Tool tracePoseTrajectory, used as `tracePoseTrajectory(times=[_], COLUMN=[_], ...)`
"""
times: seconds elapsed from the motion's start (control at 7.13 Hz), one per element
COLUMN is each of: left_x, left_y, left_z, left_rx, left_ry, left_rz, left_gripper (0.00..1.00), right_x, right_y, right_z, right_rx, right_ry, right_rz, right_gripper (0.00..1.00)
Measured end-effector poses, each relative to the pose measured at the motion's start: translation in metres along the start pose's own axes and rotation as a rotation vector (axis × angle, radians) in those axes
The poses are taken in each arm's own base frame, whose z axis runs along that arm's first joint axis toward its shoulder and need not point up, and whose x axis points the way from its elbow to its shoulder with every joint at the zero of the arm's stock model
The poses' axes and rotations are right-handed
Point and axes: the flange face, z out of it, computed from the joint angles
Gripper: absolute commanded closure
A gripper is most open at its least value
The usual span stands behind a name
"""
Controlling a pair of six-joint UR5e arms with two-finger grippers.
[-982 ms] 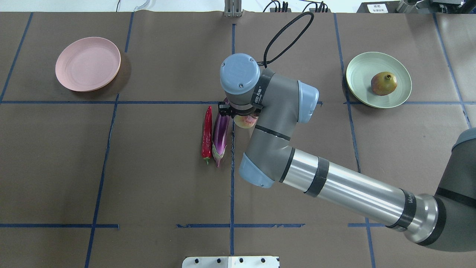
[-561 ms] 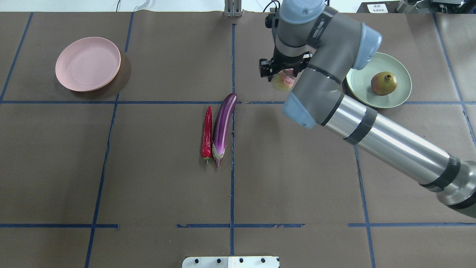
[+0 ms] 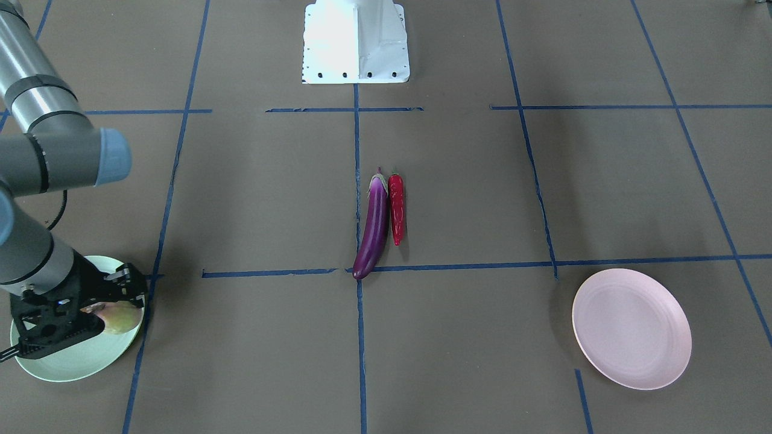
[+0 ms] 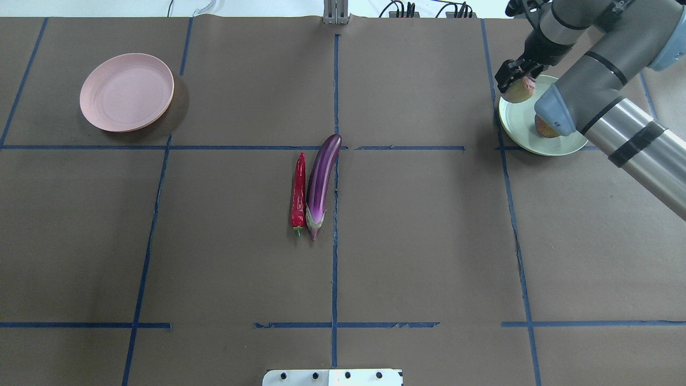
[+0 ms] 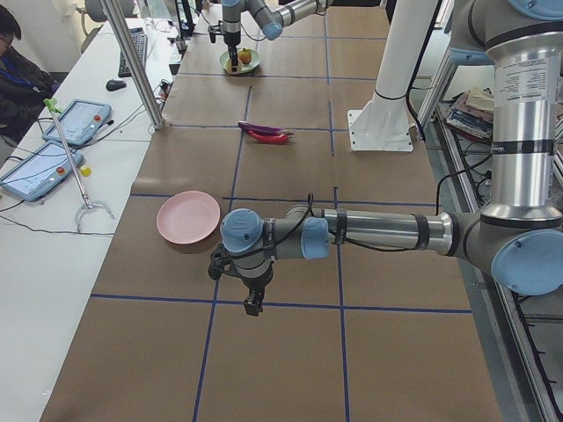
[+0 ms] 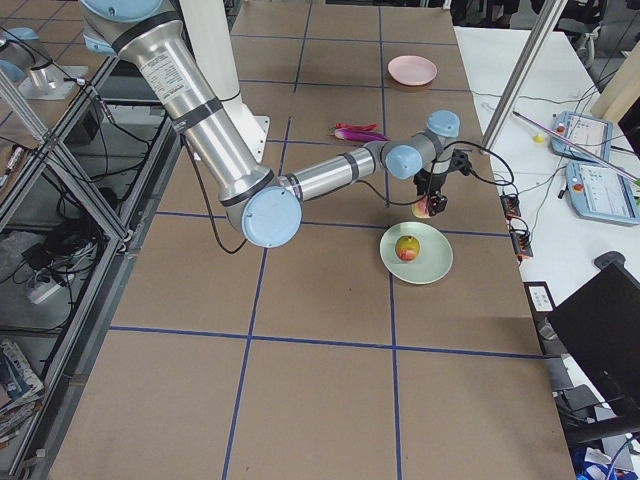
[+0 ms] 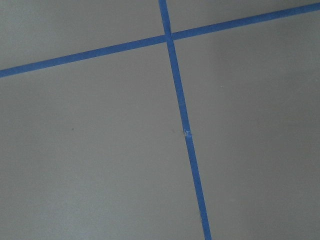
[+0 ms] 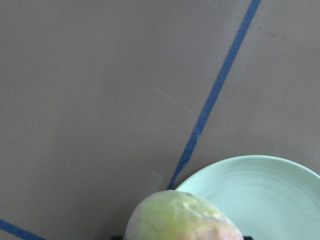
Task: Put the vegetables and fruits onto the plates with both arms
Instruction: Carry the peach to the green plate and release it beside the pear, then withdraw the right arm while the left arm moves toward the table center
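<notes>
Ideally the right hand (image 4: 517,81), gripping the peach (image 4: 519,94) over the rim of the green plate (image 4: 522,126), lowers clear of the pomegranate (image 4: 541,128) before releasing.

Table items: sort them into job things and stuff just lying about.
Job: peach in right tool, pomegranate, mint plate, pink plate, eggplant, chili.
Lying about: white base, cables, tablets.

Plates: two are counted, pink plate (image 4: 126,92), mint plate (image 4: 517,123)
Vegetables: two, eggplant (image 4: 321,179), chili (image 4: 298,190)
Fruits: two, peach (image 4: 519,91), pomegranate (image 6: 407,247)
Arms: two, left arm (image 5: 378,230), right arm (image 4: 643,145)
</notes>
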Motion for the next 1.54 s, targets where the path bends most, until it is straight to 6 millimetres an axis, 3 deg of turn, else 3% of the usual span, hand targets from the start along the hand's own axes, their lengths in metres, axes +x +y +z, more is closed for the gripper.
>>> tracePoseTrajectory(times=[0.14, 0.28, 0.7, 0.84, 0.98, 1.26, 1.4, 1.54], left_x=[0.001, 0.002, 0.002, 0.002, 0.003, 0.009, 0.013, 0.019], left_y=[-0.001, -0.001, -0.001, -0.001, -0.003, -0.008, -0.013, -0.024], left_z=[0.001, 0.002, 0.002, 0.002, 0.0, -0.008, -0.012, -0.02], left_rx=[-0.002, -0.003, -0.003, -0.003, 0.0, 0.015, 0.023, 0.039], left_ry=[0.001, 0.002, 0.002, 0.002, 0.0, -0.008, -0.01, -0.011], left_rz=[0.002, 0.003, 0.005, 0.005, 0.009, 0.025, 0.033, 0.048], left_gripper=[0.0, 0.0, 0.0, 0.0, 0.0, 0.0, 0.0, 0.0], right_x=[0.017, 0.023, 0.027, 0.031, 0.048, 0.124, 0.163, 0.201], right_y=[0.005, 0.008, 0.012, 0.011, 0.009, 0.019, 0.039, 0.077], right_z=[0.014, 0.022, 0.032, 0.03, 0.016, -0.039, -0.06, -0.071], right_rx=[-0.002, -0.006, -0.02, -0.021, -0.023, -0.039, -0.031, -0.026], right_ry=[-0.005, -0.007, -0.003, -0.003, -0.012, -0.065, -0.073, -0.069], right_rz=[-0.009, -0.014, -0.023, -0.016, 0.019, 0.161, 0.195, 0.213], right_gripper=[0.06, 0.02, 0.01, 0.01, 0.01, 0.01, 0.0, 0.0])
